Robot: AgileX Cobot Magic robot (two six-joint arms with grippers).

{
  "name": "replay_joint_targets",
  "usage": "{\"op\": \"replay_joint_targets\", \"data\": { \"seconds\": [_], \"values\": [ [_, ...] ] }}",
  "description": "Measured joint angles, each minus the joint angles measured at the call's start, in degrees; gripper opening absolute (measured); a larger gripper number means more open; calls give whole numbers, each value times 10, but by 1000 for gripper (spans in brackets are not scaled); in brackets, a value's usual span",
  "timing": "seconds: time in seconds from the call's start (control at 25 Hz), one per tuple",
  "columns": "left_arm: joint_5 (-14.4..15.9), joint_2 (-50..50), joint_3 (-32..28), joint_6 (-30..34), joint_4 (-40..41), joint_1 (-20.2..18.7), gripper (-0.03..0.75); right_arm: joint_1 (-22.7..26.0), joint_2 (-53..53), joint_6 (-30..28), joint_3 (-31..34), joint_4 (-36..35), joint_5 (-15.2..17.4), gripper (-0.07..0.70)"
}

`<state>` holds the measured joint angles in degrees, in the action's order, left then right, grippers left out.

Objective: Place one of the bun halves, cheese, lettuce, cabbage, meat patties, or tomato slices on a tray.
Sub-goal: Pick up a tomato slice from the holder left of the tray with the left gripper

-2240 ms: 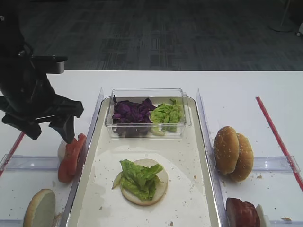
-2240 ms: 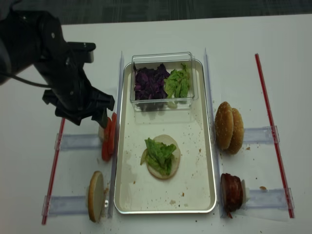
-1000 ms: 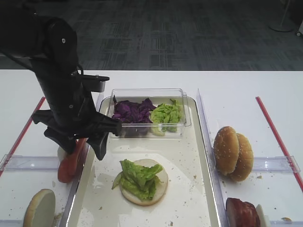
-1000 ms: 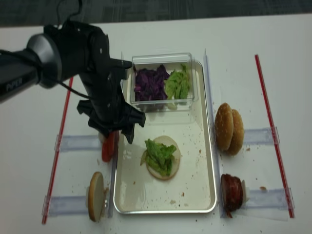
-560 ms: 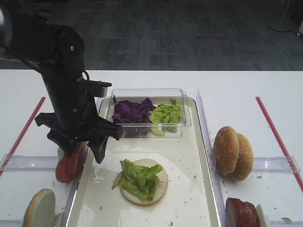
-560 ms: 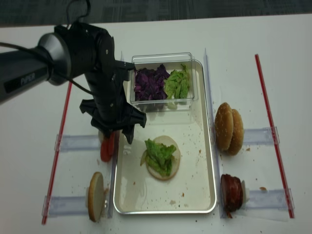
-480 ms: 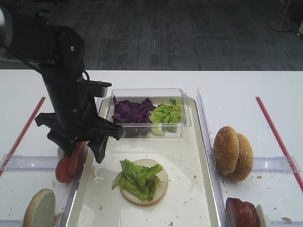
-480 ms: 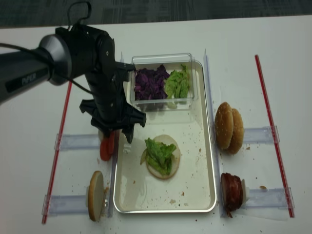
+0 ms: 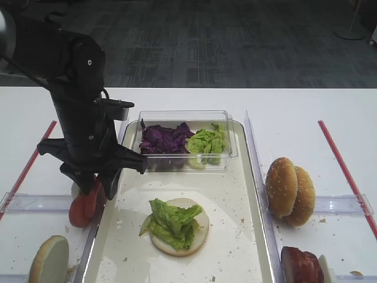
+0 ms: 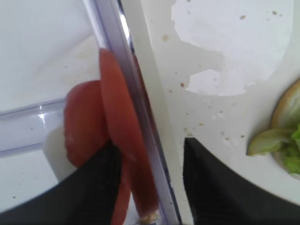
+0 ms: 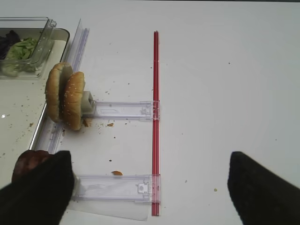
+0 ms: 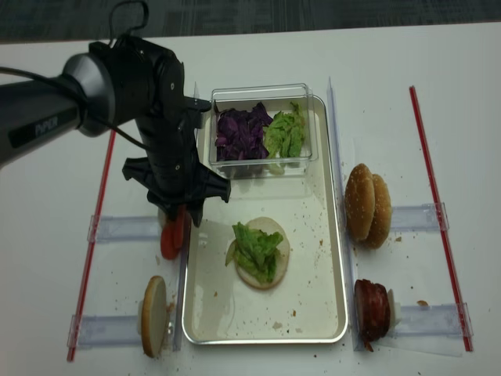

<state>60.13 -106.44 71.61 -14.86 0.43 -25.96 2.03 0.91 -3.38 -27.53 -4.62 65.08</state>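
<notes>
One tray (image 9: 250, 177): bun half (image 9: 197, 227) topped with lettuce (image 9: 171, 221).
Tub (image 9: 182, 118): cabbage (image 9: 162, 140), green leaves.
Left hand (image 10: 150, 176): narrower than before, straddling tomato slices (image 10: 117, 140) beside tray.
Right hand (image 11: 145, 187): wide.

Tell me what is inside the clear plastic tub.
The tub holds purple cabbage on its left side and green lettuce on its right. Whatever lies beneath those leaves is covered.

Even, bright overhead light; shadows soft and faint. White worktop (image 9: 306, 112) near overexposed. Left wrist view blurred, close focus lost. Mild glare on tray (image 12: 338, 258) rim. Exterior views sharp.
</notes>
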Motion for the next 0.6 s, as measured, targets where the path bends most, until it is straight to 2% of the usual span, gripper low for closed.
{"op": "replay_joint_targets", "data": {
  "seconds": [0.6],
  "values": [
    [0, 0, 0, -18, 34, 0, 71, 0, 0, -1, 0, 0, 0, 678]
  ]
}}
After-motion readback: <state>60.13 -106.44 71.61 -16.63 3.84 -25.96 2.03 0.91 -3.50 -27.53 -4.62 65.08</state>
